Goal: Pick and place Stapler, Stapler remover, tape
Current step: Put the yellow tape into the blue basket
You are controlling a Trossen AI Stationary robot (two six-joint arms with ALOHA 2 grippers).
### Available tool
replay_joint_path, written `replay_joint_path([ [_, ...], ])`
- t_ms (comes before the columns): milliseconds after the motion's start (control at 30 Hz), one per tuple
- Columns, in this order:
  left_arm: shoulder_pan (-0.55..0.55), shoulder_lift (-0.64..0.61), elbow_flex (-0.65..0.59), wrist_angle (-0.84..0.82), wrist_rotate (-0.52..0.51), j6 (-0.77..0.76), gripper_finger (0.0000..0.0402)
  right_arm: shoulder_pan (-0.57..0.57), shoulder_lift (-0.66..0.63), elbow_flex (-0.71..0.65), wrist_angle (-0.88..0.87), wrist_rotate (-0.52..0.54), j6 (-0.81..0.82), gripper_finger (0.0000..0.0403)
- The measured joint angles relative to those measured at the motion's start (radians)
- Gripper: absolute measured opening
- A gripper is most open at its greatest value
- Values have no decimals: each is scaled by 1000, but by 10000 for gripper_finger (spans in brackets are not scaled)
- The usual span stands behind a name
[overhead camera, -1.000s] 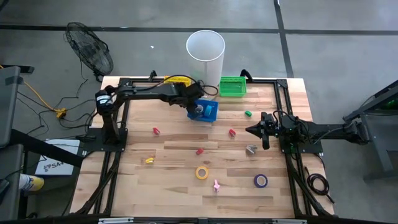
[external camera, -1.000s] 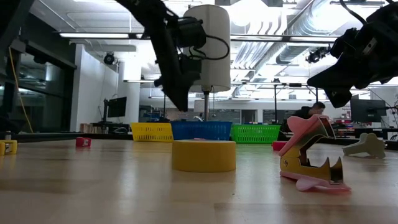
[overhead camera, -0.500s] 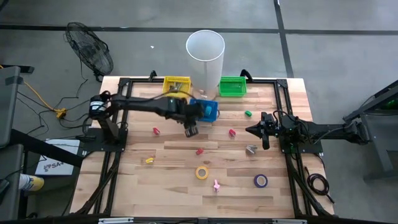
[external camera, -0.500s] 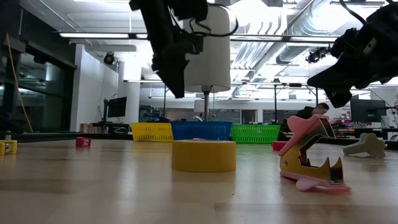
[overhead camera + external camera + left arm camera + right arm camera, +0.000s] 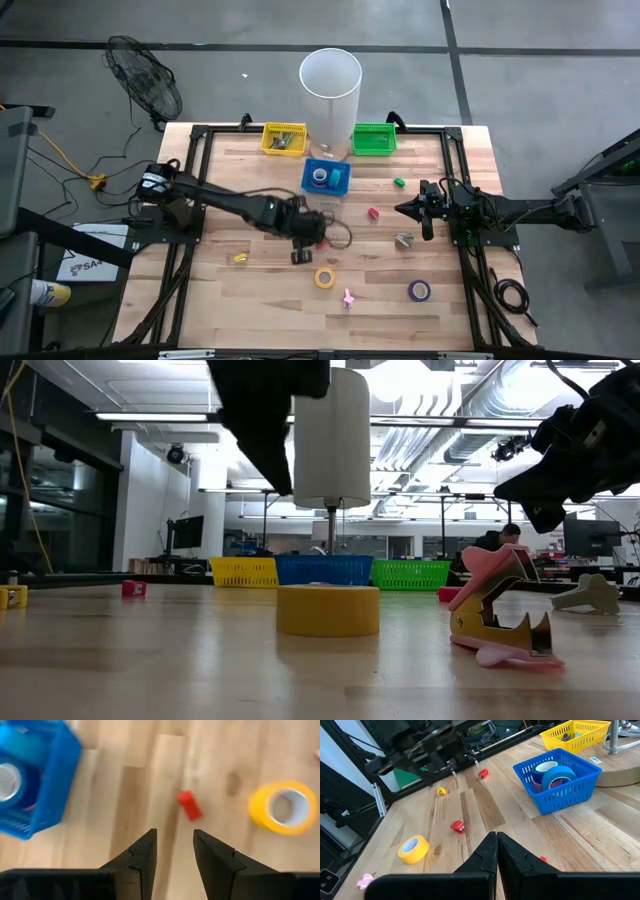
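Red stapler [image 5: 189, 805] lies just ahead of the left gripper's [image 5: 173, 851] empty, part-open jaws.

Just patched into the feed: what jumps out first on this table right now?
The left arm stretches across the table's middle, its left gripper open and empty above a small red stapler, near the yellow tape roll. Behind it stand the blue basket already holding tape rolls, a yellow basket and a green basket. The right gripper waits shut at the right side.
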Motion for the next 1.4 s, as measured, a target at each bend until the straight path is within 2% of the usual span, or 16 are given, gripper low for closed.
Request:
replay_joint_path([
  [233, -78, 2, 0, 20, -8, 34, 124, 0, 0, 0, 0, 0, 0, 0],
  [433, -94, 34, 2, 130, 15, -41, 124, 0, 0, 0, 0, 0, 0, 0],
  [767, -95, 132, -1, 186, 113, -223, 124, 0, 14, 0, 1, 1, 0, 0],
  [1000, -94, 198, -1, 232, 112, -229, 126, 0, 21, 0, 0, 0, 0, 0],
  [1200, -94, 213, -1, 235, 94, -199, 176, 0, 26, 0, 0, 0, 0, 0],
  [1400, -94, 212, 0, 239, 141, -104, 233, 0, 26, 0, 0, 0, 0, 0],
])
